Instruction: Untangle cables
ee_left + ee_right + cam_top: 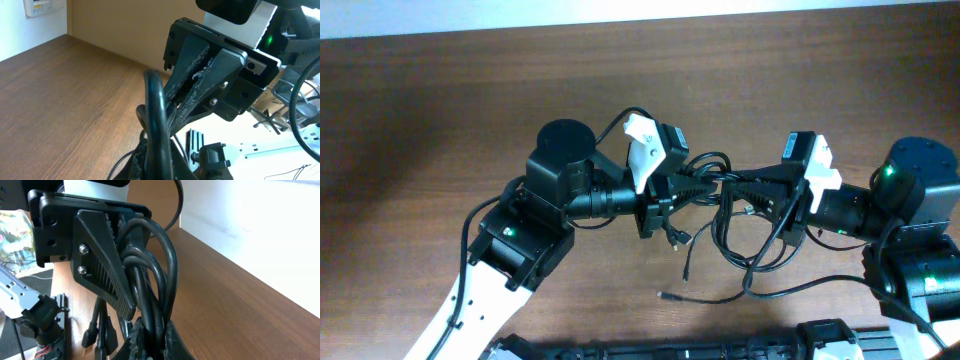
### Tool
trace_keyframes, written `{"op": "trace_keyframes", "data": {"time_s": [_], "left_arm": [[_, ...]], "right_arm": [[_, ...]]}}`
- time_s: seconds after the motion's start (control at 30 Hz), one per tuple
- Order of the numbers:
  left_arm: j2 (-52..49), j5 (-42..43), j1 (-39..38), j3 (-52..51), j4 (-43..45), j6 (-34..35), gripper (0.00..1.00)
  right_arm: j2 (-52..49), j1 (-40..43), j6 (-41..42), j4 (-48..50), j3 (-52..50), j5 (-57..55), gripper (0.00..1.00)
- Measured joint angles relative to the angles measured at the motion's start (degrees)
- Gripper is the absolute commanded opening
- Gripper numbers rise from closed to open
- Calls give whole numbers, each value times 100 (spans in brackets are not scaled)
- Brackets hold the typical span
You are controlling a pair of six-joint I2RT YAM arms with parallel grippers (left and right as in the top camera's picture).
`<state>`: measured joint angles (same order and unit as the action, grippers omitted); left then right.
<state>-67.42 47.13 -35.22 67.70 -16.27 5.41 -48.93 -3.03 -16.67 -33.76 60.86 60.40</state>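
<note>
The left end effector and the right end effector met tip to tip, each clamped shut on the tangled thin black cables mid brown wooden worktop, loose loops trailing.

Looped black cables run from the left gripper, its ribbed jaws clamped on them, down into the right gripper (only its fingertips show), closed on the same strands. Two plug ends dangle at lower left beside the brown wooden table.
</note>
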Motion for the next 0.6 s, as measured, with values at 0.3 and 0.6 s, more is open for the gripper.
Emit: {"op": "trace_keyframes", "data": {"time_s": [0.3, 0.6], "left_arm": [[-9, -70, 219, 2, 195, 435, 99], [-9, -581, 173, 2, 136, 2157, 99]], "right_arm": [[0, 0, 1237, -92, -2, -1471, 4], [-2, 0, 2824, 258, -2, -2503, 4]]}}
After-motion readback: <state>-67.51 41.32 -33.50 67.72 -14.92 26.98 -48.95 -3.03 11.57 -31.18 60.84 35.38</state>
